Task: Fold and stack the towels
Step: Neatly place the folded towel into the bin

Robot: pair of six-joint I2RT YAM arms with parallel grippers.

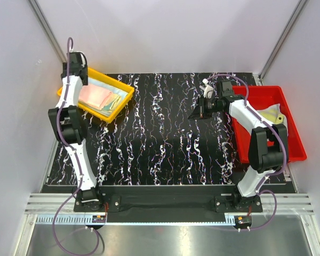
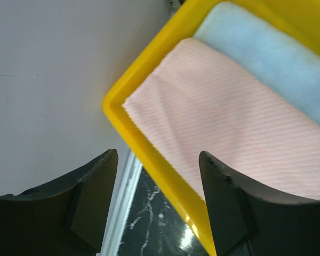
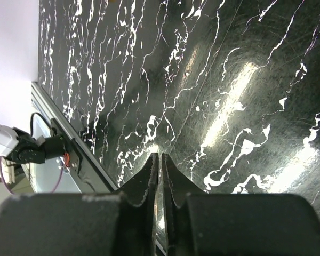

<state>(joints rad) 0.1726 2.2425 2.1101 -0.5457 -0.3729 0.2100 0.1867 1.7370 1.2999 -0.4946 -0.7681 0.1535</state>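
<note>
— Left fingers (image 2: 96, 197)?
— They stood wide apart, empty, above the pink towel (image 2: 229, 128) in the yellow tray (image 2: 128, 128). Right fingers (image 3: 149, 181) were closed, empty, over the tabletop (image 1: 165, 133).
— Step?
— Stacking, apparently; next called for reaching the pale yellow towel (image 1: 269, 114) in the red tray (image 1: 266, 96).

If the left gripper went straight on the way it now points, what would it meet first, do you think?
Probably the pink towel in the corner of the yellow tray, or that tray's rim beside it; the open left gripper frames both, and depth is unclear.
</note>
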